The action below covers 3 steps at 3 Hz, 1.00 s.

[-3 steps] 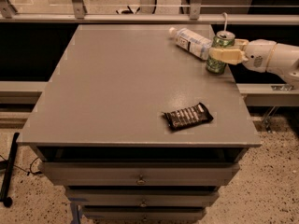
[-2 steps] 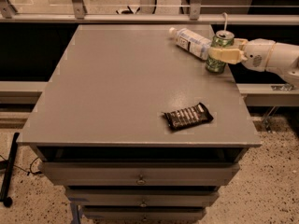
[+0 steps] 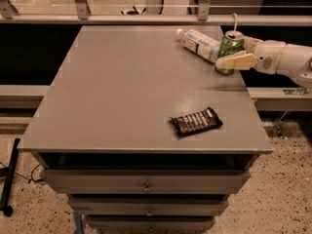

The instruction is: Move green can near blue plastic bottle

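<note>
The green can (image 3: pixel 227 47) stands upright on the grey table (image 3: pixel 131 87) at its far right, right beside the blue plastic bottle (image 3: pixel 199 42), which lies on its side with its white cap pointing left. My gripper (image 3: pixel 233 51) reaches in from the right and straddles the can. One pale finger (image 3: pixel 237 61) passes in front of the can's lower half and the other sits behind it. The fingers look spread a little wider than the can, so the gripper is open around it.
A dark snack bar wrapper (image 3: pixel 196 121) lies near the table's front right. The table stands on a drawer unit (image 3: pixel 146 186). A railing and a dark gap run behind the far edge. The white arm (image 3: pixel 287 60) hangs past the right edge.
The near finger has shifted slightly toward the camera, away from the can's middle. The can and the bottle have stayed in place.
</note>
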Tool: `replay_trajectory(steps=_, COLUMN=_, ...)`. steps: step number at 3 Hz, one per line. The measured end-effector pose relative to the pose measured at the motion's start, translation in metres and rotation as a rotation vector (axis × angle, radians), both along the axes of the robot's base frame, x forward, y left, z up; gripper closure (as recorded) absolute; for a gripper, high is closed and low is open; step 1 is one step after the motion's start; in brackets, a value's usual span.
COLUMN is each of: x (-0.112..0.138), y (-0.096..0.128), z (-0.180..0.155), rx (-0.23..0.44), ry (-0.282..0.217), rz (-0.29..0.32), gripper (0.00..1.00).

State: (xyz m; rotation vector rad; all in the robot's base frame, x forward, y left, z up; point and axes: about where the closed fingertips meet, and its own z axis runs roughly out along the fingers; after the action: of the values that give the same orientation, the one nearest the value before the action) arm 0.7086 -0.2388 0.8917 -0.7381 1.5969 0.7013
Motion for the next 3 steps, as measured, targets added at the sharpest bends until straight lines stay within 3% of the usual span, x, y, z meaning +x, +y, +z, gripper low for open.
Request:
replay_trajectory(steps=2, x=-0.009, y=-0.001, z=0.019, rx=-0.021, ry=-0.007, rz=0.012, gripper=0.00)
replay_trajectory(steps=3, x=-0.027, y=-0.015, z=0.051, rx=-0.066, ry=-0.032, rz=0.004, gripper=0.00)
